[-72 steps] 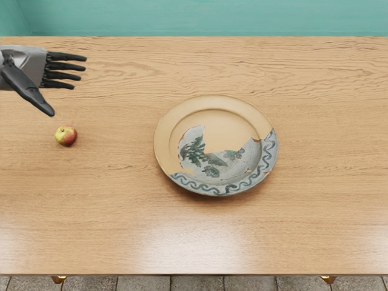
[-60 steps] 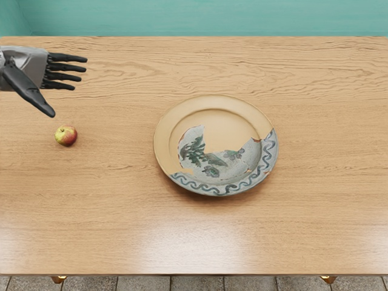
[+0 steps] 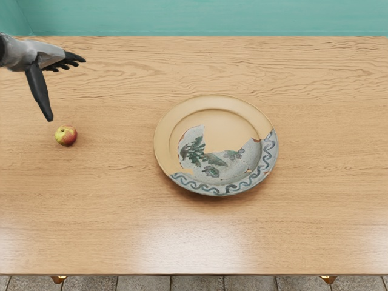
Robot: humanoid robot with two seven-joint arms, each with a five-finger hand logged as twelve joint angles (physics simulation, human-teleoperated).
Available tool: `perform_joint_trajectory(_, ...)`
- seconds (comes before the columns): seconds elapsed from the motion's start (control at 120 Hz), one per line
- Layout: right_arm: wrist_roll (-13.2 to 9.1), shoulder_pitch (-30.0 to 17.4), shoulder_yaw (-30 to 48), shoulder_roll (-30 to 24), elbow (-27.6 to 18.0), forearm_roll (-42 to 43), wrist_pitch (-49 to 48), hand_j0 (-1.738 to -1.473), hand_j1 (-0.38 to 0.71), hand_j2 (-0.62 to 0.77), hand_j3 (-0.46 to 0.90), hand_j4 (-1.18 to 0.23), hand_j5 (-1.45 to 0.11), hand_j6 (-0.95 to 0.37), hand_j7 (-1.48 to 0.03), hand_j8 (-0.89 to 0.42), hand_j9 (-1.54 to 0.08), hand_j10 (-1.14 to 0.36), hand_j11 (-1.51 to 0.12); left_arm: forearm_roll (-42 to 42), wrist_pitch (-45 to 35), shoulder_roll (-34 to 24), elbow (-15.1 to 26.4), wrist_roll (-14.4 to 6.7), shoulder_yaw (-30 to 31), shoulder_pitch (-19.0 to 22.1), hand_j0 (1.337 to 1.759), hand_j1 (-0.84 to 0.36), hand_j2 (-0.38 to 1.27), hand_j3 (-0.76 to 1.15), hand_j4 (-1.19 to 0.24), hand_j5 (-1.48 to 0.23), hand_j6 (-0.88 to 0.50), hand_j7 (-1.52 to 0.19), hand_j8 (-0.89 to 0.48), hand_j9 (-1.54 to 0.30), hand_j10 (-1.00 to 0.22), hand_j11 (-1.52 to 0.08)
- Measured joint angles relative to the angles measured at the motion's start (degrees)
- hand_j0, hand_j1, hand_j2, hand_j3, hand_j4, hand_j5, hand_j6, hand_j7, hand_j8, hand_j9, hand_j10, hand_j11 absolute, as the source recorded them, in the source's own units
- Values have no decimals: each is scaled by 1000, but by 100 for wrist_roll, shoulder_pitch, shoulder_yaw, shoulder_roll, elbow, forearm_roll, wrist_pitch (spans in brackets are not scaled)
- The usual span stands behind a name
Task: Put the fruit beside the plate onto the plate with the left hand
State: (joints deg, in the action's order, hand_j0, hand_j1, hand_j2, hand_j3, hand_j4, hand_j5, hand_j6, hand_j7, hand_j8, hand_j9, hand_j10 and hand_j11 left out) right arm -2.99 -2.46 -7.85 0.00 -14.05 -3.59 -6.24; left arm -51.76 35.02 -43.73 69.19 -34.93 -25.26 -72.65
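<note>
A small apple (image 3: 66, 135), red with a yellow-green patch, sits on the bare wood of the table (image 3: 109, 206). It lies below my left robot hand (image 3: 36, 60) in the head view, on the side nearer the table's front edge, and a little to the right of the thumb tip. Nothing touches it.

My left robot hand hovers over the far left corner of the table, its grey arm coming in from the left edge. It is open and holds nothing. The black fingers (image 3: 70, 59) reach out to the right, close together. The long dark thumb (image 3: 40, 91) points down toward the apple, with a clear gap between its tip and the fruit.

Well to the right of my hand, and well apart from the apple, lies a round plate (image 3: 162, 136) near the middle of the table. Its rim is tan. The lower right part is grey-blue with a wavy dark-blue border and a green leaf pattern. The plate carries nothing.

The table is pale wood with a strong grain. Behind its far edge, beyond my hand, rises a teal wall (image 3: 212, 15). Grey floor (image 3: 194, 284) shows below the front edge.
</note>
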Motion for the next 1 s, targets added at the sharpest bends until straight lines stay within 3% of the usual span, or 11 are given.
perform_joint_trajectory(0.117, 0, 0, 2, 0, 2, 0, 0, -1658, -334, -3, 0, -12, -16, -12, -16, -12, -16, -12, -16, -1019, -283, 323, 11, -5, 780, 35, 1658, 349, 0, 0, -3, -1, -4, 0, -4, 0, -3, 0)
perform_joint_trajectory(0.283, 0, 0, 3, 0, 2, -1, 0, -1658, -334, -3, 0, -12, -16, -12, -16, -12, -16, -12, -16, -1500, -1115, 470, 9, -7, 1444, 320, 1658, 347, 1, 0, -6, -3, -7, -3, -7, -3, -5, -3)
perform_joint_trajectory(0.592, 0, 0, 3, 0, -1, -1, 0, -1658, -334, -3, 0, -12, -16, -12, -16, -12, -16, -12, -16, -1674, -1522, 734, 39, -7, 1695, 428, 1658, 287, 12, 0, -58, -70, -59, -69, -59, -69, -57, -69)
perform_joint_trajectory(1.0, 0, 0, 1, 0, -1, -1, 0, -1658, -334, -3, 0, -13, -17, -13, -17, -13, -17, -13, -17, -2390, -2030, 743, 50, -7, 1786, 743, 1658, 91, 46, 0, -222, -282, -223, -282, -223, -282, -221, -282)
